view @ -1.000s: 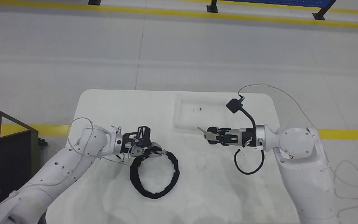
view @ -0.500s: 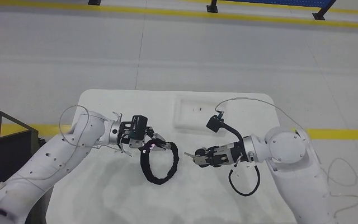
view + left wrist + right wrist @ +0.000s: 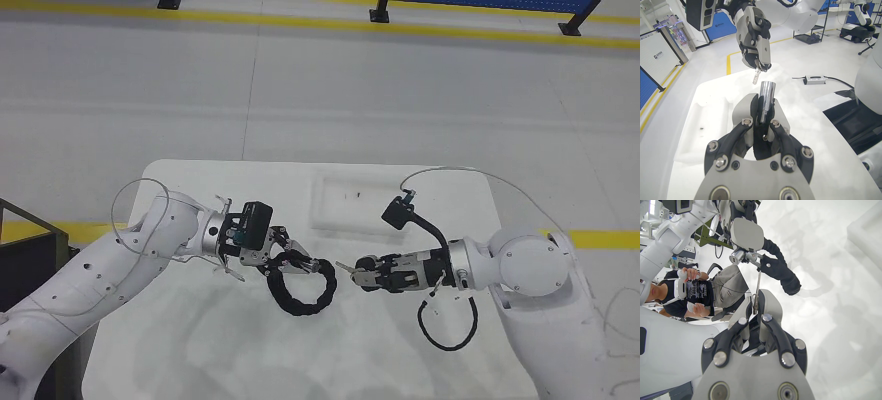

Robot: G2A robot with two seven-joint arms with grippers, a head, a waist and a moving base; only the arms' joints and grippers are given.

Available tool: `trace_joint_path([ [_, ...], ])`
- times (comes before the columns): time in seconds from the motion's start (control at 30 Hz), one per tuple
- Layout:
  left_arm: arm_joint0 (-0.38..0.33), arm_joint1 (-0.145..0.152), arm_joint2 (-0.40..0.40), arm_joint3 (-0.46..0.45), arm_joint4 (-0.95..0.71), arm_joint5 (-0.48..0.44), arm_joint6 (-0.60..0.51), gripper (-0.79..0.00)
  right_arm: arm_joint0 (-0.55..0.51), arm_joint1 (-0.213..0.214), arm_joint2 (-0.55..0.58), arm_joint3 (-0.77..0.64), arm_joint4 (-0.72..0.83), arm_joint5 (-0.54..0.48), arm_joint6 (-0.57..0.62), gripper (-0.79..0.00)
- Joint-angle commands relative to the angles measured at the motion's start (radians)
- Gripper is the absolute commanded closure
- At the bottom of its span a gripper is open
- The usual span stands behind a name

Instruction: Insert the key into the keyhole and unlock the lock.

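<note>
The lock is a chrome cylinder (image 3: 766, 98) on a black fabric-covered cable loop (image 3: 305, 287). My left gripper (image 3: 763, 103) is shut on the cylinder, holding it above the table's middle (image 3: 290, 262). The keyhole face (image 3: 735, 258) points toward the right arm. My right gripper (image 3: 755, 303) is shut on the head of a silver key (image 3: 758, 283), blade pointing at the lock. The key tip (image 3: 755, 80) hangs a short gap from the cylinder's end, off to one side and not inside it. From above, the right gripper (image 3: 358, 273) faces the left one closely.
A shallow white tray (image 3: 355, 205) lies at the back of the white table (image 3: 200, 340). A black cable (image 3: 445, 325) loops under the right wrist. A dark frame (image 3: 25, 260) stands past the table's left edge.
The left gripper carried the lock up and toward the centre, its loop bunching smaller. The right gripper brought the key down and left to face the cylinder.
</note>
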State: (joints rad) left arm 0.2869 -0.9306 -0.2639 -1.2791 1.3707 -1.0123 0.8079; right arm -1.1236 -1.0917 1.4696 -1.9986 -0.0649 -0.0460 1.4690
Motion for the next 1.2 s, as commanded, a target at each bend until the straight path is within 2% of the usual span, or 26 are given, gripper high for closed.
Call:
trace_joint_path([
  [0.0, 0.0, 0.0, 0.0, 0.0, 0.0, 0.0, 0.0, 0.0, 0.0, 0.0, 0.0, 0.0, 0.0, 0.0, 0.0, 0.0],
  [0.23, 0.019, -0.001, -0.001, -0.014, -0.019, 0.0, -0.006, 0.0, -0.009, 0.001, -0.026, -0.017, 0.017, -0.005, 0.008, 0.0],
  [0.3, 0.021, -0.002, -0.004, -0.03, -0.009, 0.0, -0.024, 0.0, 0.002, 0.001, -0.048, -0.026, 0.101, -0.008, 0.043, 0.0],
  [0.4, 0.011, -0.005, -0.001, -0.047, 0.024, 0.0, -0.007, 0.0, 0.037, 0.014, -0.081, -0.052, 0.091, 0.031, 0.067, 0.0],
  [0.57, -0.033, -0.013, 0.02, -0.059, 0.074, 0.0, 0.0, 0.0, 0.092, 0.049, -0.135, -0.103, 0.088, 0.132, 0.067, 0.0],
  [0.8, -0.108, -0.016, 0.092, -0.077, 0.081, 0.0, 0.0, 0.0, 0.161, 0.102, -0.19, -0.163, 0.074, 0.254, 0.067, 0.0],
  [1.0, -0.114, -0.017, 0.094, -0.07, 0.087, 0.0, 0.0, 0.0, 0.189, 0.141, -0.209, -0.192, 0.047, 0.324, 0.067, 0.0],
  [1.17, -0.118, -0.015, 0.094, -0.071, 0.091, 0.0, 0.0, 0.0, 0.189, 0.162, -0.195, -0.192, 0.027, 0.342, 0.055, 0.0],
])
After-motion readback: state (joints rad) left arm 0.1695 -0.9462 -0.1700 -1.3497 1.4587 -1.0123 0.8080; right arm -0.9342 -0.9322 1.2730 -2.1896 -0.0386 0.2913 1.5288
